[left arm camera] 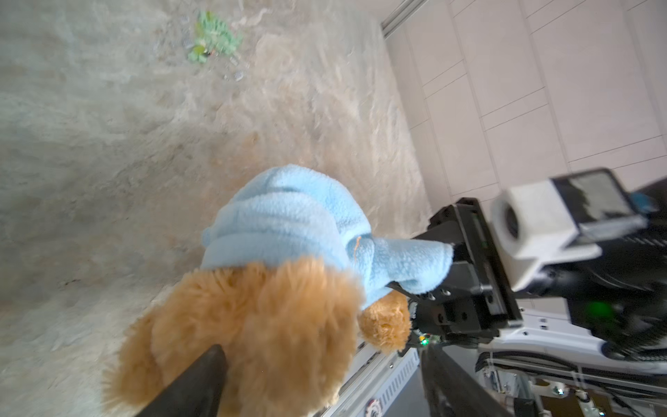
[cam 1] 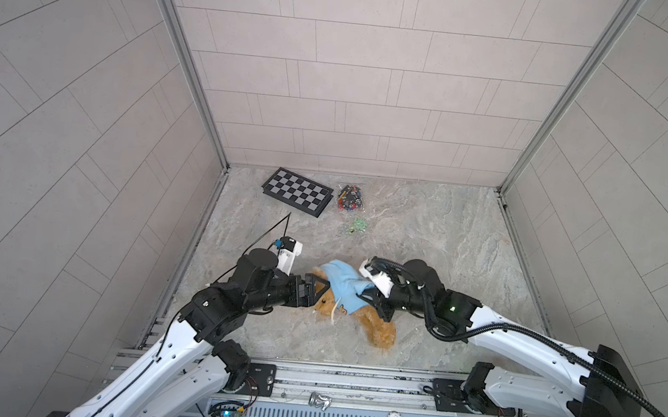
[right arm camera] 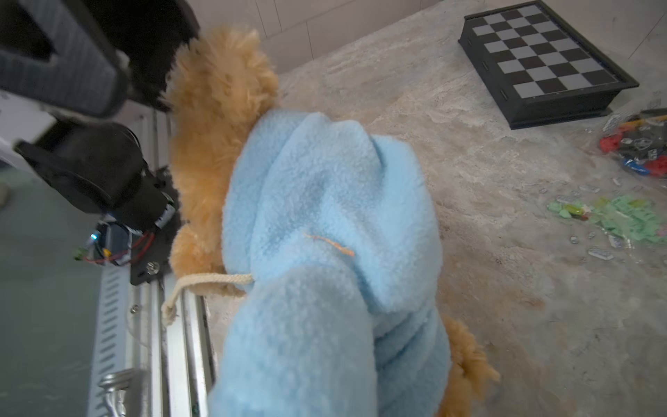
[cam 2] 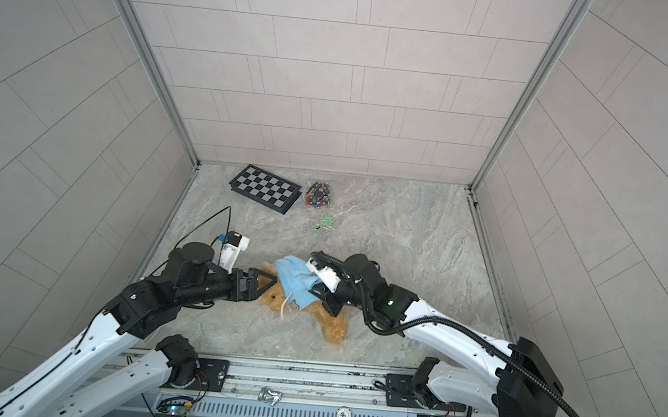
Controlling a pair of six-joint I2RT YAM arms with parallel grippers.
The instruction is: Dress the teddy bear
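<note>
Near the front of the marbled tabletop, between the two arms, the teddy bear lies on its side. Its golden-brown head points toward the left arm, and one fluffy leg stretches toward the front rail. A light blue fleece hoodie is bunched over its upper body, leaving the head and legs bare. The cream drawstring hangs loose across the bear's face.

The left gripper sits level with the bear's head with its claw spread wide. In the left wrist view one dark finger overlaps the fur, while the other stands clear of it, so nothing is clamped there.

The right gripper reaches in from the opposite side and is buried in the hoodie's edge. From the left wrist view a flap of blue fleece is drawn right up to it, and it looks pinched shut on that fold. The fingertips themselves are hidden by the cloth. In the right wrist view the fleece fills the foreground.

Well back near the far wall lie a folding chessboard and, just beside it, a clear bag of small coloured pieces. A scatter of pale green bits lies a little nearer.
</note>
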